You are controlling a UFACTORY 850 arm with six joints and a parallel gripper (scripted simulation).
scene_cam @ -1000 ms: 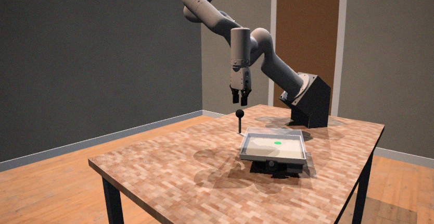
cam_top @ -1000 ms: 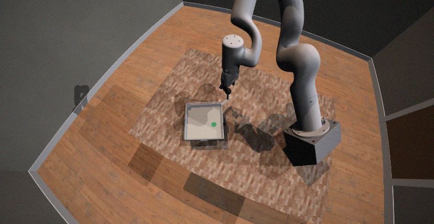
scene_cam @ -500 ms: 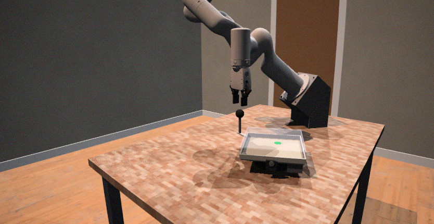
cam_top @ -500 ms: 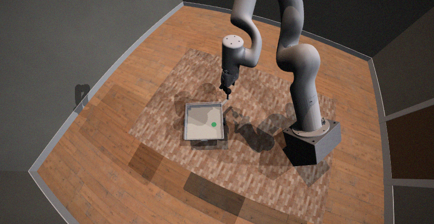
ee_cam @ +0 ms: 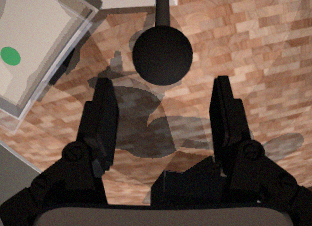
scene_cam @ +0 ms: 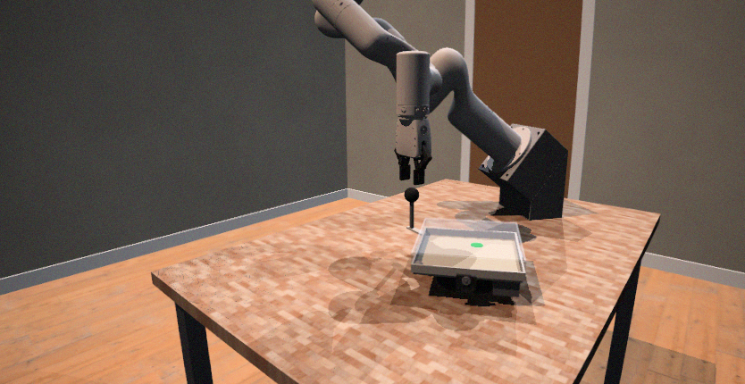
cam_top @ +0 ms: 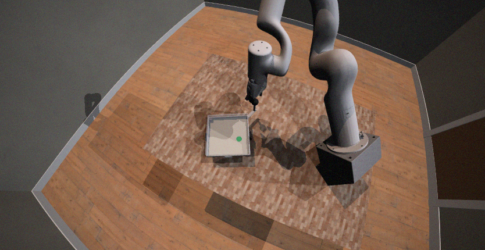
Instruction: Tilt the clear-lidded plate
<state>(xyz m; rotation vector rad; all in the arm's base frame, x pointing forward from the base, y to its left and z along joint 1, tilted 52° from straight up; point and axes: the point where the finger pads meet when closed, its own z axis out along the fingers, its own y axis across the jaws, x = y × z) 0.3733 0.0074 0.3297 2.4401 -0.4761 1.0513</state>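
The square grey plate with a clear lid sits on a dark pivot mount in the middle of the table. A green printed spot marks its cream floor. I cannot make out the steel ball in any view. A black round knob stands on a thin upright stem at the plate's far corner. My gripper is open and empty. It hangs straight above the knob, with a small gap to it.
The arm's dark base block stands at the middle of the table's far edge. The wooden table drops off at its front and left edges. A door is behind the base.
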